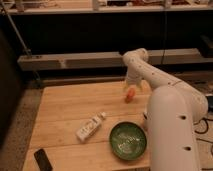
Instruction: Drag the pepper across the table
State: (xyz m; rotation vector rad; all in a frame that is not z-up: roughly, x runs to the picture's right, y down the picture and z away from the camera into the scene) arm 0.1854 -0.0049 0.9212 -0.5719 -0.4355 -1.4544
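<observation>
The pepper [129, 95] sits just beneath the claw [131, 88] on the table [70, 107]; the claw does not grip it.

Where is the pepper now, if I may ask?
In the camera view, the pepper sits toward the table's far right, below the gripper, beyond the bowl.

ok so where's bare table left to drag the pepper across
Widest bare wood: the table at the view's back-left, between its far edge and the white bottle. A smaller strip lies between the bottle and the black device at the front-left corner. Crowded on the right: green bowl in front, gripper at the pepper farther back.
</observation>
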